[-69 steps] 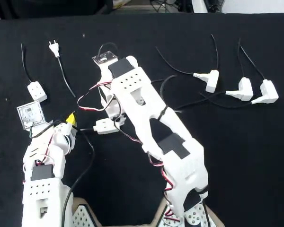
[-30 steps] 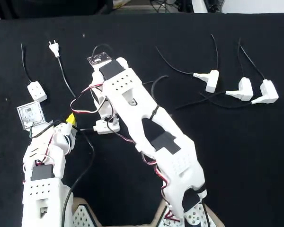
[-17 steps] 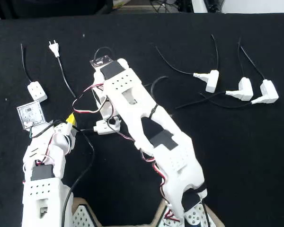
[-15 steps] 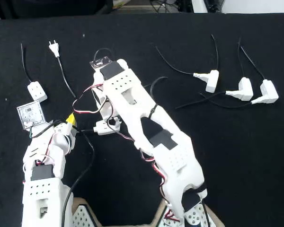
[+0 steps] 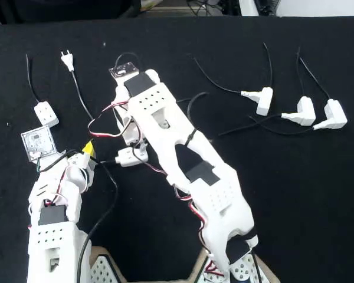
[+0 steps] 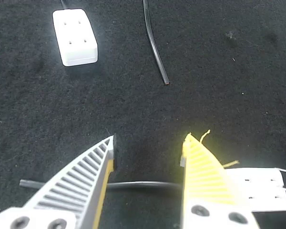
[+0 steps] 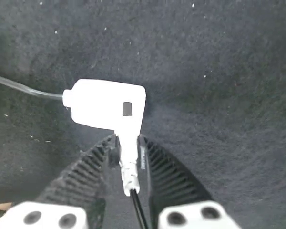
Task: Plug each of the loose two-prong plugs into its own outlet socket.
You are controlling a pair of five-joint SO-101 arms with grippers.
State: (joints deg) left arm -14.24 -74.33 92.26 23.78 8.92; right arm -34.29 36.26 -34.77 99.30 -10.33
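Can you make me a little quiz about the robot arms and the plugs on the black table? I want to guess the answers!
1. True or false: the left pincer is open.
2. Pick one: what is the right pincer shut on? A) a white plug B) a red ball C) nothing at all
3. Count: in the high view, how many white cabled pieces lie in a row on the right arm's side of the table?

Key: 1 true. 2 A. 3 three.
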